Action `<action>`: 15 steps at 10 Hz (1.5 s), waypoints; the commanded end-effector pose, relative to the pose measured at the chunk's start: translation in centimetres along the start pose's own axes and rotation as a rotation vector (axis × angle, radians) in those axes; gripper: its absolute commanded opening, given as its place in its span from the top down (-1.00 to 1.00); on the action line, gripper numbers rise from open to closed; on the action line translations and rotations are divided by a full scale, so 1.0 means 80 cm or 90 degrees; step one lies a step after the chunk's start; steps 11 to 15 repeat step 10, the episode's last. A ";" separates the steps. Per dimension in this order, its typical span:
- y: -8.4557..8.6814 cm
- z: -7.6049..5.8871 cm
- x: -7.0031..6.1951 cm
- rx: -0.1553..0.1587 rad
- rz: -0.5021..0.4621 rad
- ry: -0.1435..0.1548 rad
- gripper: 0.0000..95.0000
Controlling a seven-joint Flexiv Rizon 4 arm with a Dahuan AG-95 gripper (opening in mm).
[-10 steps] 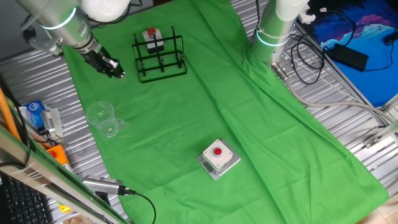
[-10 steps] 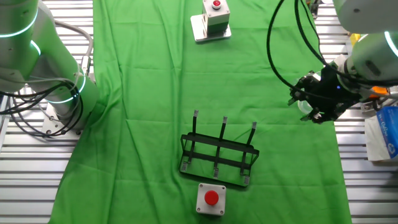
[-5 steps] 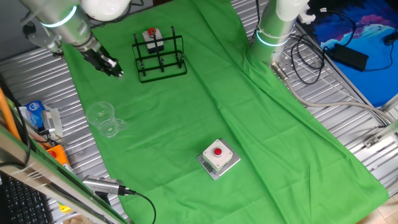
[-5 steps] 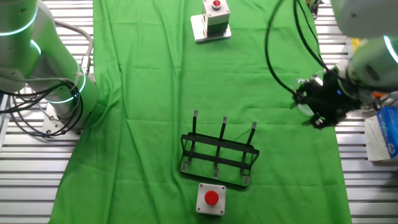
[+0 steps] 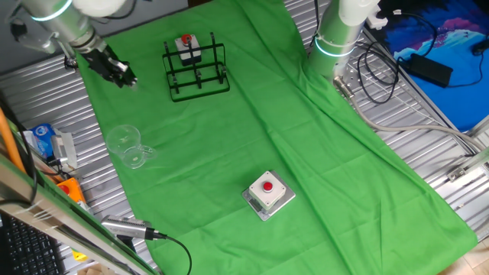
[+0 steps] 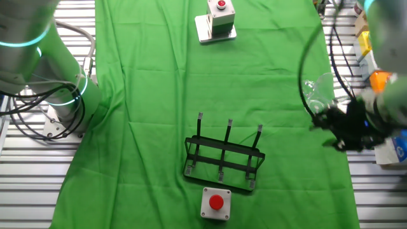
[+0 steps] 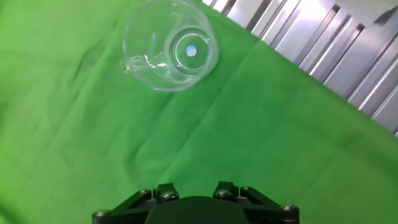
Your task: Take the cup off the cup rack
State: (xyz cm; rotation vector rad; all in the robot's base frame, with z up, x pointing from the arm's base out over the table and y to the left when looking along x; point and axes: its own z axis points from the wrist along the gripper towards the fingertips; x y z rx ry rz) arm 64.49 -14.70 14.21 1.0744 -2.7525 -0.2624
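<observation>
Cup point(image 5: 128, 146) upright near cloth point(image 5: 306, 145) edge, apart from cup rack point(image 5: 197, 68); end effector point(image 5: 122, 74) empty, opening indiscernible.

Bright green cloth point(image 5: 306, 137) all over the table. See-through clear glass cup point(image 5: 128, 147) near the cloth's left edge. Black wire cup rack point(image 5: 196, 69) at the far side, with a grey box point(image 5: 187, 48) and red button behind it. Another grey box point(image 5: 268, 195) with a red round button, nearer. Shiny silver striped table point(image 5: 428, 160) at the right. Black gripper point(image 5: 118, 72). White arm with a glowing teal ring point(image 5: 332, 47). Blue packet point(image 5: 42, 141) at the left.
</observation>
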 end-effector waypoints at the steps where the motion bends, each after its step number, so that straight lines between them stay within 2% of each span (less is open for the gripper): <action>1: -0.021 0.024 -0.002 -0.001 -0.028 -0.001 0.20; 3: -0.026 0.044 -0.004 -0.010 -0.041 -0.008 0.20; 5: -0.022 0.052 -0.004 -0.003 -0.045 -0.004 0.20; 6: -0.021 0.052 -0.004 0.000 -0.046 -0.005 0.20; 7: -0.020 0.052 -0.004 0.010 -0.030 0.006 0.20; 10: -0.020 0.053 -0.004 0.023 -0.016 0.018 0.20; 15: -0.020 0.053 -0.004 0.023 -0.016 0.018 0.20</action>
